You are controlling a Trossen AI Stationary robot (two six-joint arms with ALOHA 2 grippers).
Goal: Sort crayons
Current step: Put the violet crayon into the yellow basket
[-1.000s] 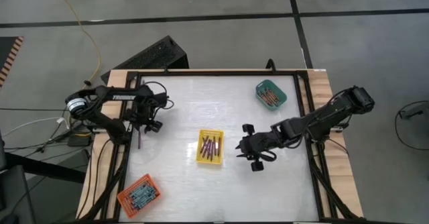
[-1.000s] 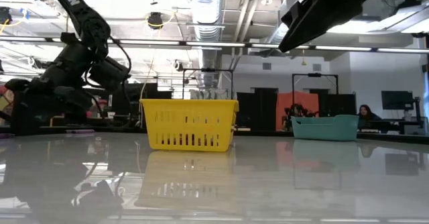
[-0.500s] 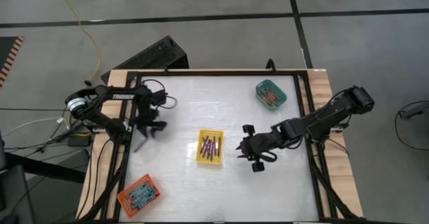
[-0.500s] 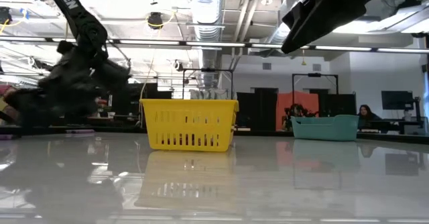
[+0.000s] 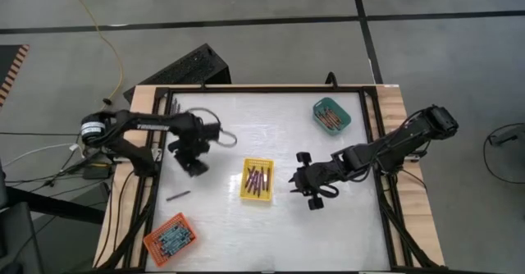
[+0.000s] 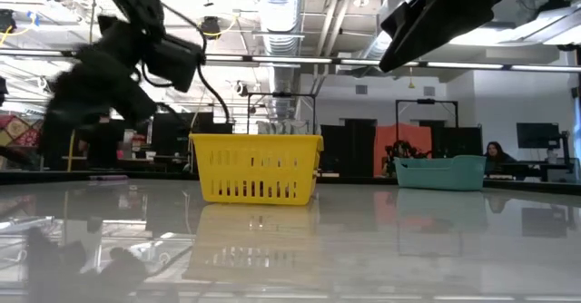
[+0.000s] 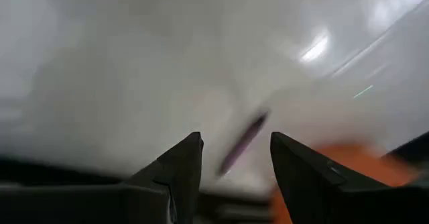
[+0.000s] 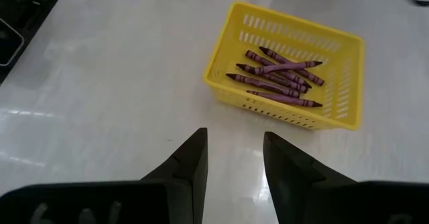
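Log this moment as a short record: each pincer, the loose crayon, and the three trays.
left pincer: open, empty, above the table
right pincer: open, empty, beside yellow plastic tray
loose crayon: thin dark stick lying on white table, near left edge
yellow tray contents: purple crayons
orange plastic tray: near-left corner
teal plastic tray: far-right corner

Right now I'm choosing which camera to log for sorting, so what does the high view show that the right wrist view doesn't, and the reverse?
Only the high view shows the teal tray, the orange tray, a loose crayon on the table and the left end effector. Only the right wrist view makes the purple crayons plainly countable. Both show the yellow tray and the open right end effector.
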